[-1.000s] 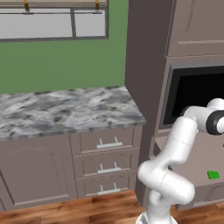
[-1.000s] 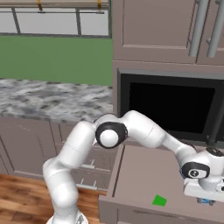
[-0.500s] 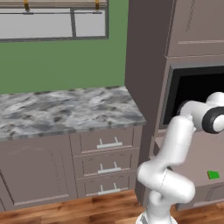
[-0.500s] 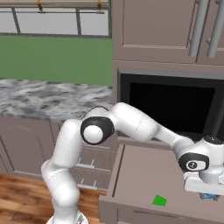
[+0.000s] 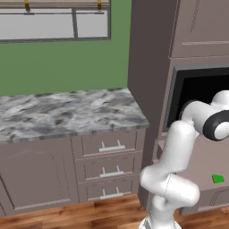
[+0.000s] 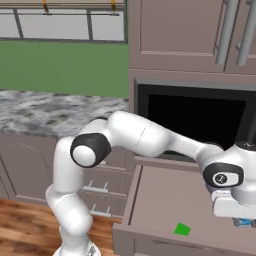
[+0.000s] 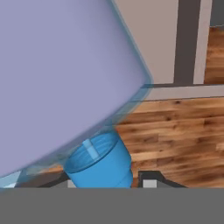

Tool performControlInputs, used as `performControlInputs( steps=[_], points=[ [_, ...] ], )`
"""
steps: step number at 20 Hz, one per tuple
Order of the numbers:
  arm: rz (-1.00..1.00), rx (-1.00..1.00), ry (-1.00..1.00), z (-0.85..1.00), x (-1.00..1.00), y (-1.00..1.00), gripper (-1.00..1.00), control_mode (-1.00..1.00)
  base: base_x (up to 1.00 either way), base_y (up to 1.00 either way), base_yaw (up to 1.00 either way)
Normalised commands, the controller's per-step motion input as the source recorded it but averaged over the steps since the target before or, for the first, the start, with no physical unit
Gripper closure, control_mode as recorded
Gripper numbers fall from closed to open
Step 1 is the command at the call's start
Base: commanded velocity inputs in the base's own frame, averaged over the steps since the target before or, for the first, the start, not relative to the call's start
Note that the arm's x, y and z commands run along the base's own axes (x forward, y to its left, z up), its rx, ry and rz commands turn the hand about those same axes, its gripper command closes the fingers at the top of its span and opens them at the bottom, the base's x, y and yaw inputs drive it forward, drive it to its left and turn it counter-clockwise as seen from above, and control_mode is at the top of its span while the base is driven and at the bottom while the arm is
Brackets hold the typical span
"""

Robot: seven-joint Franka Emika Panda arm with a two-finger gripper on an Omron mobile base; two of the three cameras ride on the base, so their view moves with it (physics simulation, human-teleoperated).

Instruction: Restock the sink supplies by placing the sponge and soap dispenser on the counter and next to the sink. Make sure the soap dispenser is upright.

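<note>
The soap dispenser (image 7: 57, 78), a lavender-grey bottle with a blue pump nozzle (image 7: 100, 164), looms very close and tilted in the hand view. My gripper (image 7: 109, 181) is shut on it, its dark tips flanking the nozzle. From the right base, the gripper (image 6: 242, 220) hangs over the right end of an open drawer (image 6: 160, 195). A small flat green sponge (image 6: 182, 229) lies near that drawer's front, and it appears again as the sponge (image 5: 218, 179). The marbled counter (image 5: 67, 112) runs to the left. The sink is out of view.
A dark oven recess (image 6: 195, 120) sits just above the open drawer, with tall cabinet doors (image 6: 175, 35) over it. Drawers with silver handles (image 5: 112, 147) line the front under the counter. A wood floor (image 7: 175, 131) lies below the hand.
The arm's elbow has swung left in the right base view. The hand has stayed over the drawer's right end, still shut on the bottle.
</note>
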Motion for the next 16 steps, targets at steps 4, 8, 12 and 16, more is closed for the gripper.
performControlInputs(
  steps=[4, 8, 12, 16],
  points=[
    [0.03, 0.00, 0.05, 0.66, -0.39, 0.48, 1.00, -1.00, 0.00, 0.00, 0.00],
    [0.02, -0.01, 0.02, 0.55, -0.26, 0.77, 1.00, -1.00, 0.00, 0.00, 0.00],
    [0.00, -0.03, 0.00, 0.42, -0.25, 0.92, 1.00, -1.00, 0.00, 0.00, 0.00],
    [0.00, -0.02, 0.00, 0.35, -0.26, 0.95, 1.00, -1.00, 0.00, 0.00, 0.00]
  ],
)
